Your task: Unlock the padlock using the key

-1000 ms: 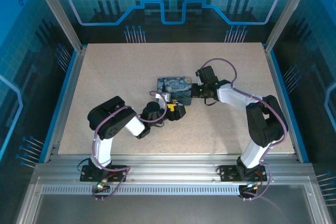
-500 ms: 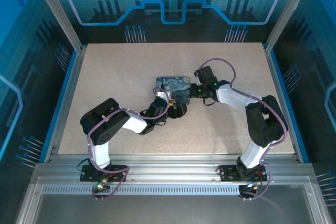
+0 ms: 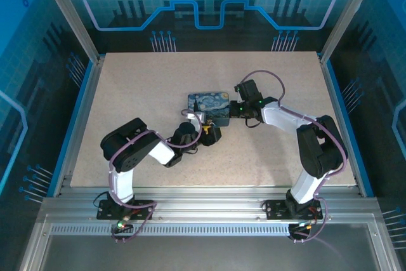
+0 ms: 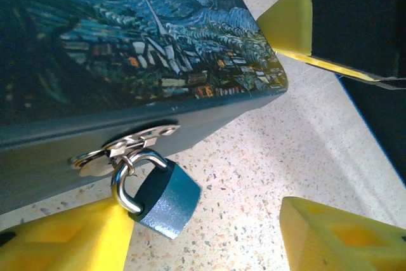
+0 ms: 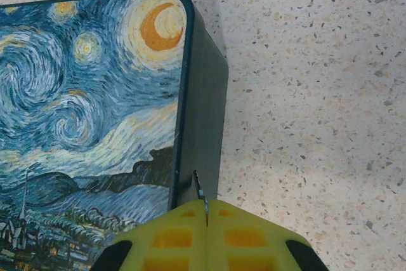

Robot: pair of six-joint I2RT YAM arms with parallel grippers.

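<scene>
Top external: fixed high behind the arm bases (image 3: 120, 211), angled down and forward over the whole tabletop (image 3: 127, 93); painted box (image 3: 209, 107) small at frame centre. Left wrist: low, very close, facing the box's front wall, padlock (image 4: 162, 198) lower left. Right wrist: close, looking down on the lid's corner. All three share the box.

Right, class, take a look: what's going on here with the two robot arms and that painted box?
The job is unlocking the painted box on the table. The right gripper is shut on a thin key, held beside the box's side wall. The left gripper is open at the box's front, the small padlock between its jaws. The padlock hangs from the hasp, shackle closed; the key is not yet in it.
</scene>
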